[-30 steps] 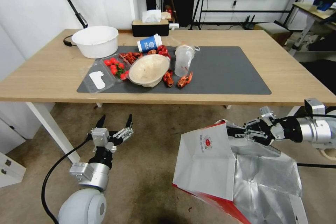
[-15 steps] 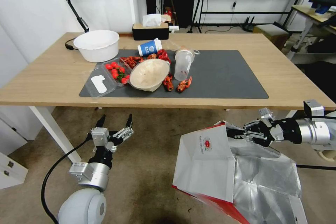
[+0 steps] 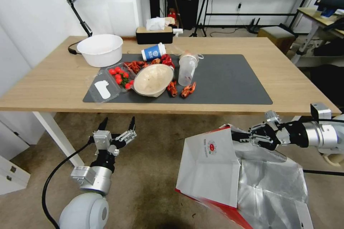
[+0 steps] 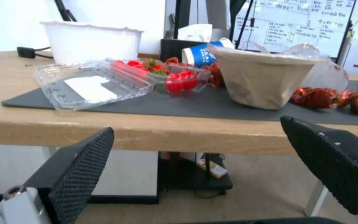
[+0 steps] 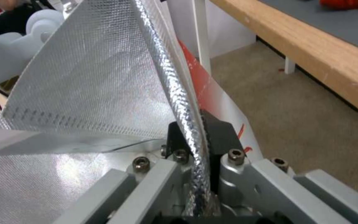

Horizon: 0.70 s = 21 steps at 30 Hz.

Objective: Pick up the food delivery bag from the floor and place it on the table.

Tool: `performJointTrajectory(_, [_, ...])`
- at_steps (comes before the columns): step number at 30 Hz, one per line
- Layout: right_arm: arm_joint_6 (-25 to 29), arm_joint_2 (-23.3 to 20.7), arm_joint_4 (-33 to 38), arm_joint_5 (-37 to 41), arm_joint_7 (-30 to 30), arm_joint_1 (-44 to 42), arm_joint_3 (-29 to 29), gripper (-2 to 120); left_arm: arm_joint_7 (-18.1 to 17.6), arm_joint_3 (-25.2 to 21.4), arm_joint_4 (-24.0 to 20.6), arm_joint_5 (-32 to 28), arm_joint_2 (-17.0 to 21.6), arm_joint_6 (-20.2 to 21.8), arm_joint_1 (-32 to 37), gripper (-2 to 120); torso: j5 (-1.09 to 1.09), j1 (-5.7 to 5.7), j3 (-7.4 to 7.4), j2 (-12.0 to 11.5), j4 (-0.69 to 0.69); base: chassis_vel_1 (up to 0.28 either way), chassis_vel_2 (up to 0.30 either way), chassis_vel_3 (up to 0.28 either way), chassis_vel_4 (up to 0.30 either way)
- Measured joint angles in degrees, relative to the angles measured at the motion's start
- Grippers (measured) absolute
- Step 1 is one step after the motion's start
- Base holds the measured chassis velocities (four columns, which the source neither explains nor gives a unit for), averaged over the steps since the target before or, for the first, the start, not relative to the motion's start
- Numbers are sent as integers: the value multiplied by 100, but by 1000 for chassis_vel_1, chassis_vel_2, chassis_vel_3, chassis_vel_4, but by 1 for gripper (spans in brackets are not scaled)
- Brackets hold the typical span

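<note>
Head view shows the right gripper pinched on the top rim of the food delivery bag, which hangs in front of the table near its front right corner, its rim below the front edge. From the right wrist view, the jaws are closed on a thin foil-lined fold of the bag's mouth, not on a strap handle. The left gripper is parked low under the front edge toward the left side, fingers spread wide and empty.

The step in hand appears to be the lift. Doing it well likely means raising the bag straight up until its base clears the front edge before carrying it over the dark grey mat, whose right half is bare. Because the hold is on one thin fold, a slow, steady rise would lower the risk of the paper tearing or slipping.

The bag's lower right part is cut off at the picture's bottom edge, so whether it is off the floor cannot be told. Its contents and strap handles cannot be made out.
</note>
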Motion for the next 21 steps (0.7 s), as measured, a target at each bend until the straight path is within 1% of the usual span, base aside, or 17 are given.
performJointTrajectory(12, [1, 3, -2, -2, 1, 4, 0, 0, -2, -2, 3, 0, 1, 0, 2, 100, 0, 66, 91, 155, 0, 0, 0, 0, 0])
performJointTrajectory(15, [1, 4, -2, -4, 2, 2, 0, 0, -4, -2, 5, 0, 2, 0, 2, 100, 0, 113, 153, 267, 0, 0, 0, 0, 0])
performJointTrajectory(21, [3, 11, -1, -9, 2, -6, 0, 0, -4, -1, 9, 0, 2, 0, -1, 100, 0, 163, 220, 385, 0, 0, 0, 0, 0])
